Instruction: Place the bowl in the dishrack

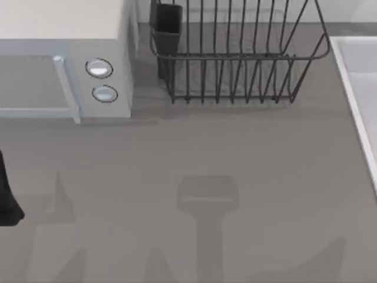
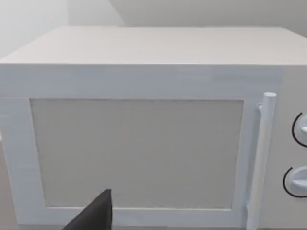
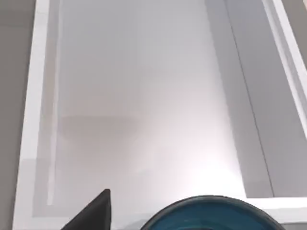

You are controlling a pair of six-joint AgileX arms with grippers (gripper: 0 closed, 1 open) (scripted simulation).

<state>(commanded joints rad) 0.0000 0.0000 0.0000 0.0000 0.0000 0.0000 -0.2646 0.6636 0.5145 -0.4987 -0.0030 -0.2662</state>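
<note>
The teal-blue bowl [image 3: 211, 214] shows at the edge of the right wrist view, with a white basin [image 3: 144, 96] behind it. A dark part of my right gripper [image 3: 93, 213] sits beside the bowl; I cannot tell whether it grips it. The dishrack [image 1: 235, 56], dark wire with upright tines and a dark utensil cup [image 1: 168, 26] at its left corner, stands at the table's back centre with nothing in it. My left arm [image 1: 7, 197] is at the table's left edge, and a dark part of my left gripper [image 2: 96, 215] faces the white box's door.
A white microwave-like box [image 1: 65, 65] with two round knobs [image 1: 99, 68] and a bar handle [image 2: 261, 158] stands back left, close beside the rack. The white basin's rim [image 1: 353, 76] runs along the table's right edge. Grey tabletop [image 1: 188, 177] spreads in front.
</note>
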